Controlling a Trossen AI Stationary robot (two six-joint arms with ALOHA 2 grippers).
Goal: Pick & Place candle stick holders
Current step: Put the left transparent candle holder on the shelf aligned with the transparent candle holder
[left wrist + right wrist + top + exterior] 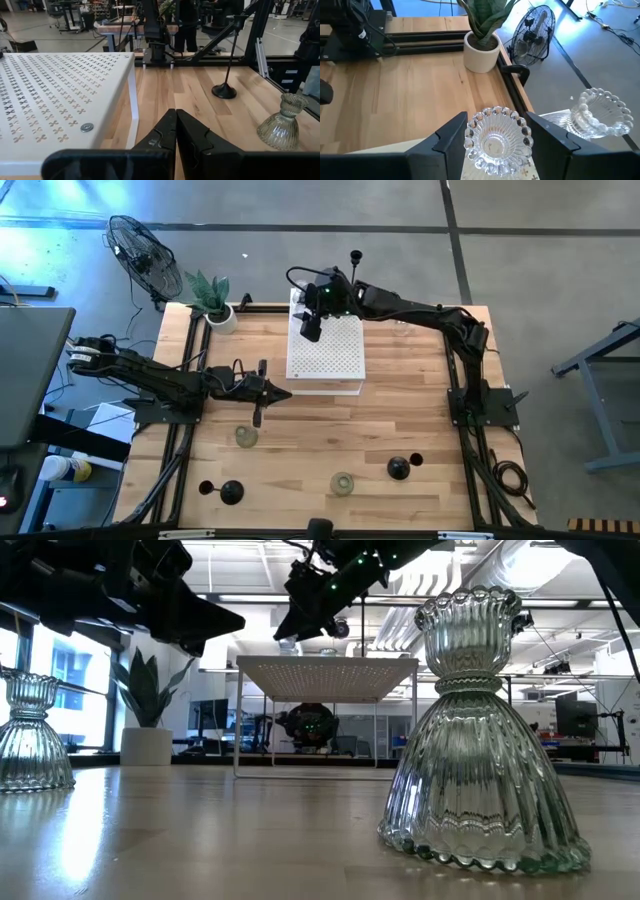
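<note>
No text, label, brand, number or sign can be read in any of the views.

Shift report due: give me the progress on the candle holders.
Done: one glass holder sits on the white box. In hand: right gripper grips a second glass holder over it. Remaining: three glass holders and black ones on the table; left gripper shut, empty.
</note>
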